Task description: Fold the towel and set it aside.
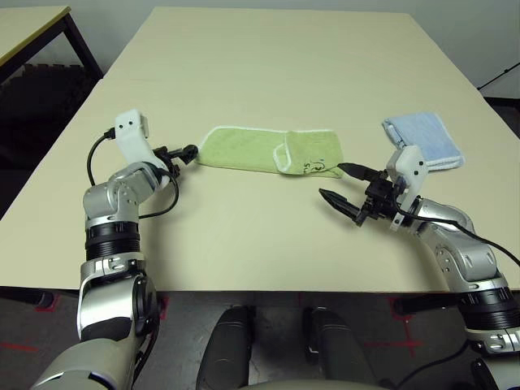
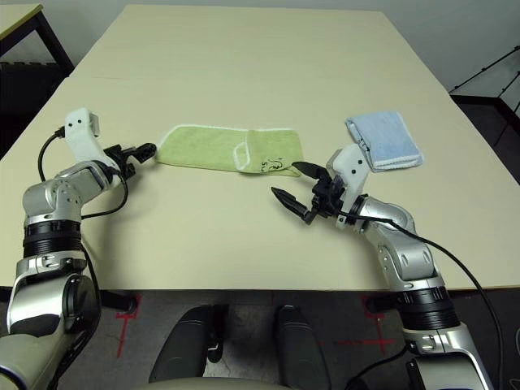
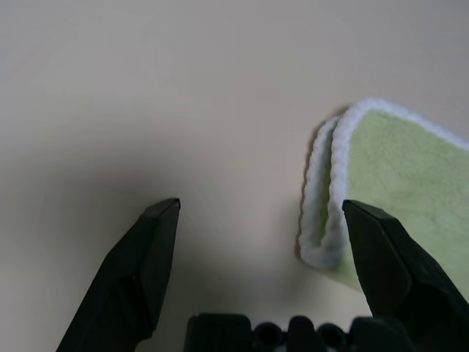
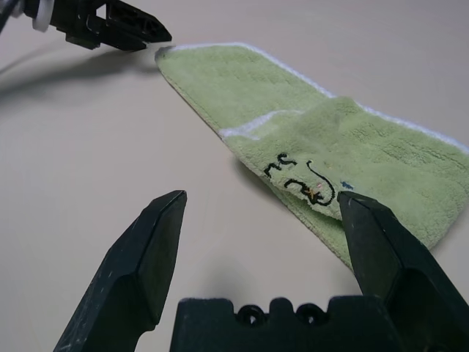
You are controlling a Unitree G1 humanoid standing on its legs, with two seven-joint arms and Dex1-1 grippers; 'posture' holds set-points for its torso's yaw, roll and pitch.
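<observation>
Lying mid-table, the towel (image 1: 268, 149) is a folded green strip between two spread, empty grippers, left gripper (image 1: 180, 154) and right gripper (image 1: 344, 184). Left wrist: its doubled white edge beside one finger. Right wrist: embroidered writing partly creased, unreadable.

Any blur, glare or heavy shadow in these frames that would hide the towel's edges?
Left eye view: even light, towel edges crisp, no glare. Left wrist view: soft focus up close, white hem still readable, faint shadow on the table. Right wrist view: embroidery sharp, far end slightly soft, the left tool casting a soft shadow.
</observation>
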